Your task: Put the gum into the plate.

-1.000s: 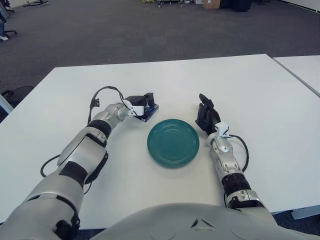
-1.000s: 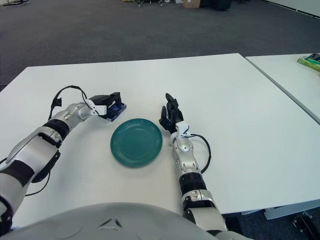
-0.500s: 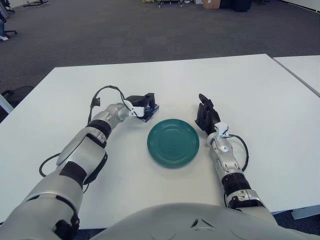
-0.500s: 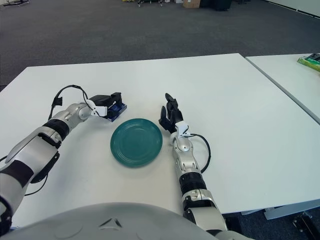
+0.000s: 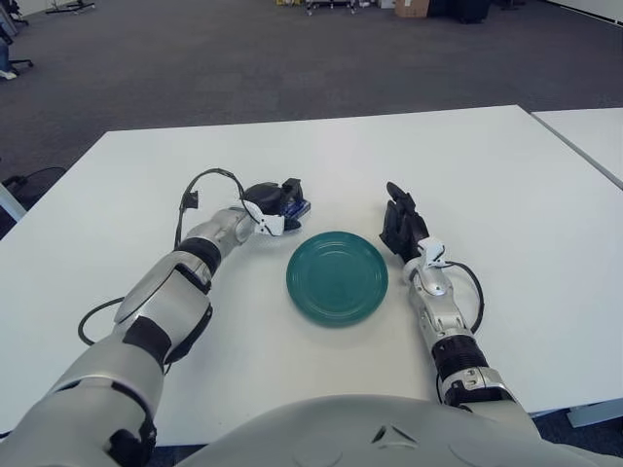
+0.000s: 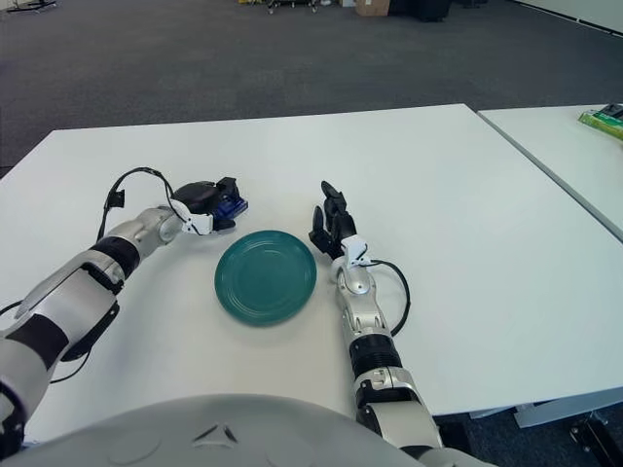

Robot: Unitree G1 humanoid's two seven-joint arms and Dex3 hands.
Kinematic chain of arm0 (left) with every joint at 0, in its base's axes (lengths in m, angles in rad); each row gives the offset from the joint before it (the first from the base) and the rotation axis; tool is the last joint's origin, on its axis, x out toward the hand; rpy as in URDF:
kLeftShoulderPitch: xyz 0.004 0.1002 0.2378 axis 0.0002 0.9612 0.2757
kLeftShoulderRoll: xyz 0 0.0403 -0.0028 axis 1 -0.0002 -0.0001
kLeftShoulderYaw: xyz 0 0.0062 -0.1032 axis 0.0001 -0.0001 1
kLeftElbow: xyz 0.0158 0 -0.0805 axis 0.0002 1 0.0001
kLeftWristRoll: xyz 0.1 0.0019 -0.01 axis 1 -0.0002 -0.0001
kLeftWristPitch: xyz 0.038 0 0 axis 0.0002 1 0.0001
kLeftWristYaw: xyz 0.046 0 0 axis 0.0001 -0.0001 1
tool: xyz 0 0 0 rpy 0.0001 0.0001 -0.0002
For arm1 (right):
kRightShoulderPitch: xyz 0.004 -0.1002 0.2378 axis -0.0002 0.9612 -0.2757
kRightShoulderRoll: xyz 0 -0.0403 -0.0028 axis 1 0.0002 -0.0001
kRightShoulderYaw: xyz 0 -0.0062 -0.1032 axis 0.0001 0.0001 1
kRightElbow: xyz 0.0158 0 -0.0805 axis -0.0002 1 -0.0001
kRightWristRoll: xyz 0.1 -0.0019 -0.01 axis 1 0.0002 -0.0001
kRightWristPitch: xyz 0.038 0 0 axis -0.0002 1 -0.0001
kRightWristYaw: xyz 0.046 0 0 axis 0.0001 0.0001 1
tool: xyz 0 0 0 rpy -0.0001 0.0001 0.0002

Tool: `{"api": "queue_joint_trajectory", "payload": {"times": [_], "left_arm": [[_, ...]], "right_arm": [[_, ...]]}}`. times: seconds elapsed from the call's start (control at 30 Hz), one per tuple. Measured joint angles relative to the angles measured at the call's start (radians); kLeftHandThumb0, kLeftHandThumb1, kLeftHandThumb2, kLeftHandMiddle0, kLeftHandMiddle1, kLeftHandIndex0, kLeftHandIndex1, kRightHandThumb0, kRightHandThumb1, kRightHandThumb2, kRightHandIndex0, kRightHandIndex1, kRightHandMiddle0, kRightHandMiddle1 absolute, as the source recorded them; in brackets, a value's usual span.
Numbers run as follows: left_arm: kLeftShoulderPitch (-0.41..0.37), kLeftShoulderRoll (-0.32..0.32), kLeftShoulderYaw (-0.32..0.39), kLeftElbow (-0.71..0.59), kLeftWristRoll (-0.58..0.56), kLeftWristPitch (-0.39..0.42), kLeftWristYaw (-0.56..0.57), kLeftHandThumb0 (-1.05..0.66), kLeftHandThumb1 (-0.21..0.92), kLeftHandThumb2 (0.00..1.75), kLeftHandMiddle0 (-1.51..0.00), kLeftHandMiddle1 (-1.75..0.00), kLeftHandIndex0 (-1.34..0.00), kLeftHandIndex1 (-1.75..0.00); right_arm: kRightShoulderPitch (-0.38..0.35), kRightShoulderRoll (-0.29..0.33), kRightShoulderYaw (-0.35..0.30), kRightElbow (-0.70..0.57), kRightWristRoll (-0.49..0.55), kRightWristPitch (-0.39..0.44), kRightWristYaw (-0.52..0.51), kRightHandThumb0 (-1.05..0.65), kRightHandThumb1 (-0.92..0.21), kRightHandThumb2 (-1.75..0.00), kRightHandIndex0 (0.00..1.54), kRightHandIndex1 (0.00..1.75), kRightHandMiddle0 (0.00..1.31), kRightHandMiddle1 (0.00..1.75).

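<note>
A blue gum pack (image 5: 296, 206) is held in my left hand (image 5: 275, 200), just above the white table at the upper left of the teal plate (image 5: 337, 277). The hand's black fingers are curled around the pack, and only its blue edge shows; it also shows in the right eye view (image 6: 230, 206). The plate lies flat in the middle of the table and holds nothing. My right hand (image 5: 401, 227) rests on the table beside the plate's right edge, fingers spread and holding nothing.
The white table (image 5: 506, 195) extends far to the right and back. A second white table (image 6: 574, 156) stands at the right with a green item (image 6: 605, 121) on it. A black cable (image 5: 209, 180) loops over my left wrist.
My left hand has rolled and lifted slightly with the gum pack in it, shifting a little toward the plate. The right hand has not moved.
</note>
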Motion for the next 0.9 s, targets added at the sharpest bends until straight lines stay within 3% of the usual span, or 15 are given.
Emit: {"api": "queue_joint_trajectory", "payload": {"times": [0.3, 0.9], "left_arm": [[0.009, -0.020, -0.016, 0.012, 0.010, 0.040, 0.020, -1.05, 0.92, 0.57, -0.02, 0.00, 0.00, -0.55], [0.028, -0.049, 0.008, 0.017, 0.003, 0.087, 0.012, -1.05, 0.92, 0.56, 0.00, 0.00, 0.00, -0.43]], "right_arm": [[-0.002, 0.001, -0.008, 0.002, 0.001, -0.001, 0.005, -0.74, -0.92, -0.85, 0.15, 0.01, 0.00, 0.35], [-0.018, 0.004, -0.011, 0.019, -0.001, -0.001, -0.011, -0.74, -0.92, -0.86, 0.14, 0.00, 0.00, 0.33]]}}
